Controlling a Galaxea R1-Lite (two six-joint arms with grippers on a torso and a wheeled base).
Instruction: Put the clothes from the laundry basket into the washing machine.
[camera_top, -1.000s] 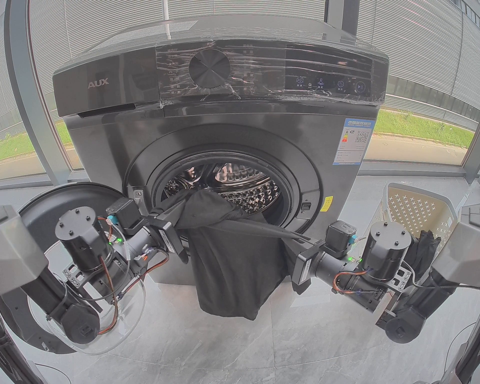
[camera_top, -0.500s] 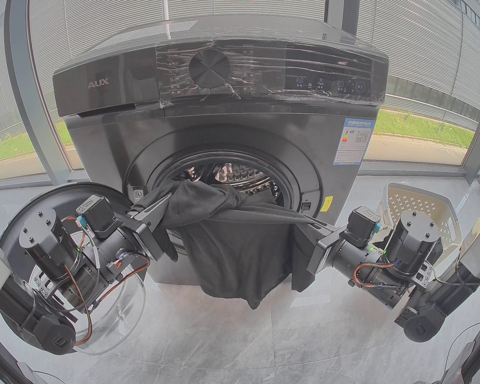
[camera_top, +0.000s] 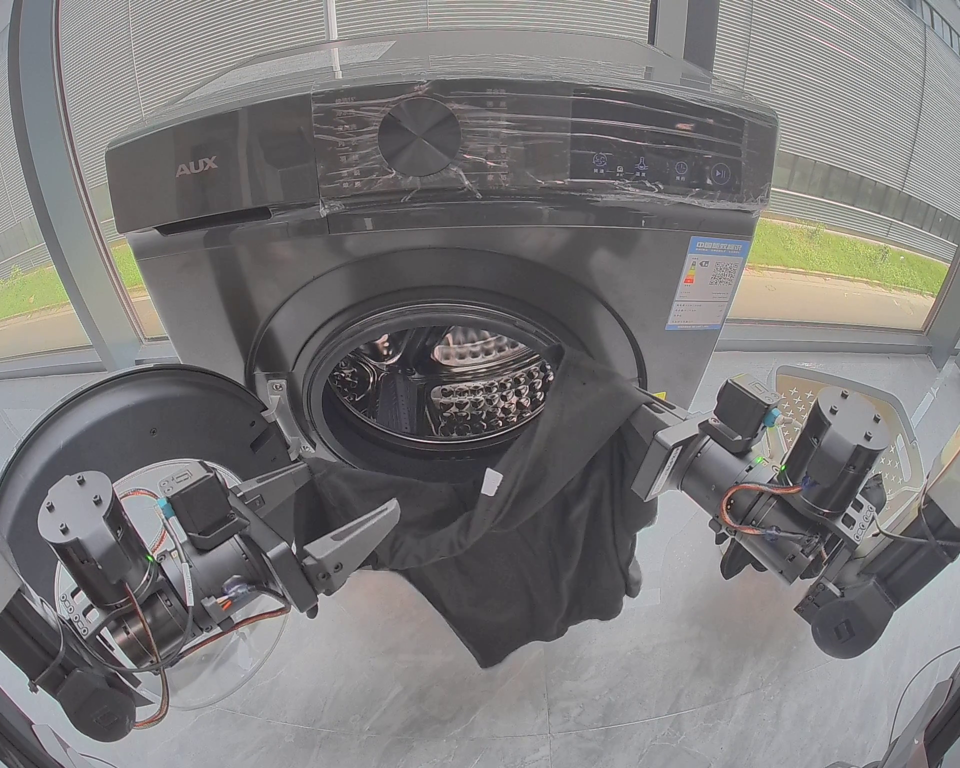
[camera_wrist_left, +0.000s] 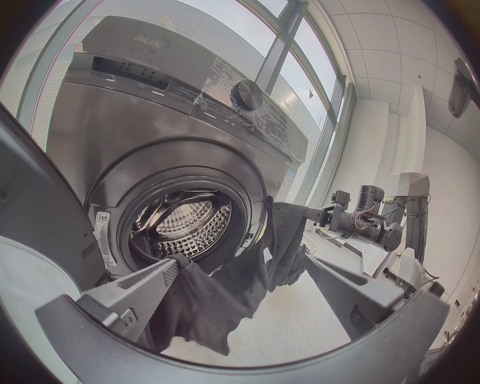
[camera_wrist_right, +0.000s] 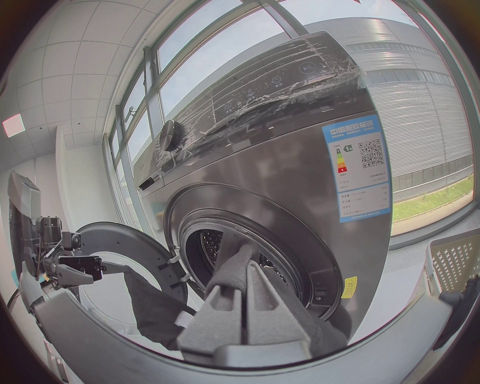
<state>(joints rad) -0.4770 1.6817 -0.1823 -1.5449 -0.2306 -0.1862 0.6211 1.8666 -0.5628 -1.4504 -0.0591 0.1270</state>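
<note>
While the washing machine (camera_top: 440, 250) stands with its round mouth (camera_top: 440, 385) open, the black garment (camera_top: 530, 560) hangs outside it below the rim. Its long axis slants from high at the mouth's right edge to low on the left, and the loose bulk droops floorward. The right gripper (camera_wrist_right: 245, 270), nearer the mouth, pinches the upper end tight. The left gripper (camera_top: 350, 490) gapes wide, with cloth draped on one finger (camera_wrist_left: 167, 270). The likely feed is up and inward from the right.

The door (camera_top: 130, 430) is stood open at the left of the washing machine (camera_top: 440, 250) — the laundry basket (camera_top: 850, 405) is set at its right. A garment (camera_top: 520, 570) is hung before it, across the lower edge of its drum opening (camera_top: 440, 385).
</note>
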